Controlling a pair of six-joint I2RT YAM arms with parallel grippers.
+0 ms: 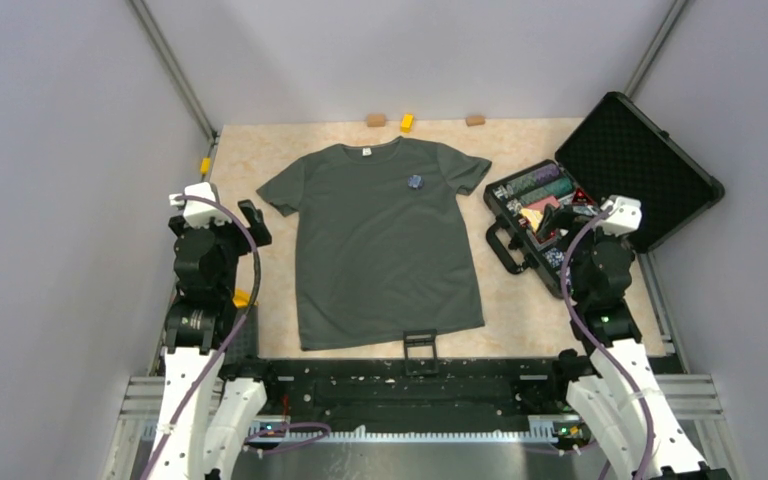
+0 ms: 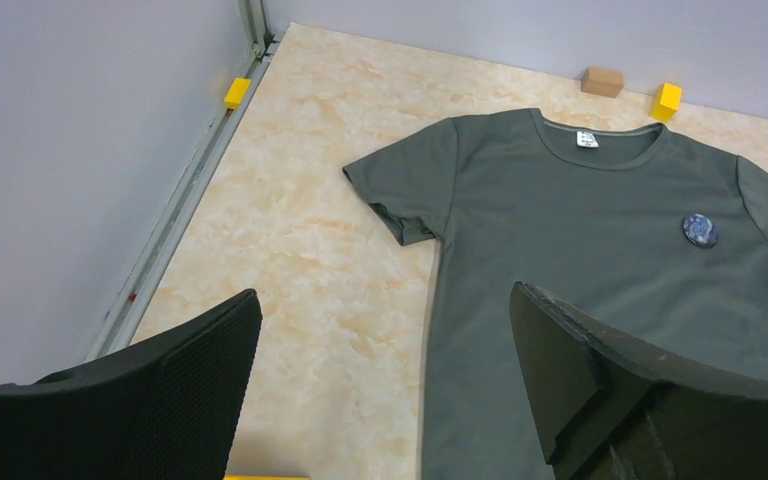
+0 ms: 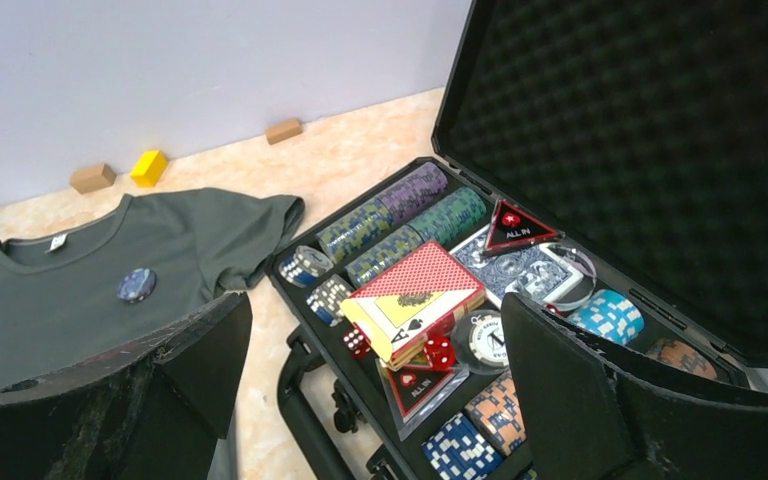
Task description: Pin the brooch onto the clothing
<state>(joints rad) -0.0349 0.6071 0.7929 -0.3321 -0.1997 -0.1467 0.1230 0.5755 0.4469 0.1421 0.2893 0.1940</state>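
Observation:
The dark grey-green T-shirt lies flat on the table, neck to the far side; it also shows in the left wrist view and the right wrist view. The small round blue brooch sits on its chest right of the neck, also seen in the left wrist view and the right wrist view. My left gripper is open and empty, above the table beside the shirt's left edge. My right gripper is open and empty, above the poker case's near edge.
An open black poker case with chips, cards and dice stands right of the shirt. Small wooden and yellow blocks lie along the back wall. A small black frame sits at the shirt's hem. A yellow block lies by the left rail.

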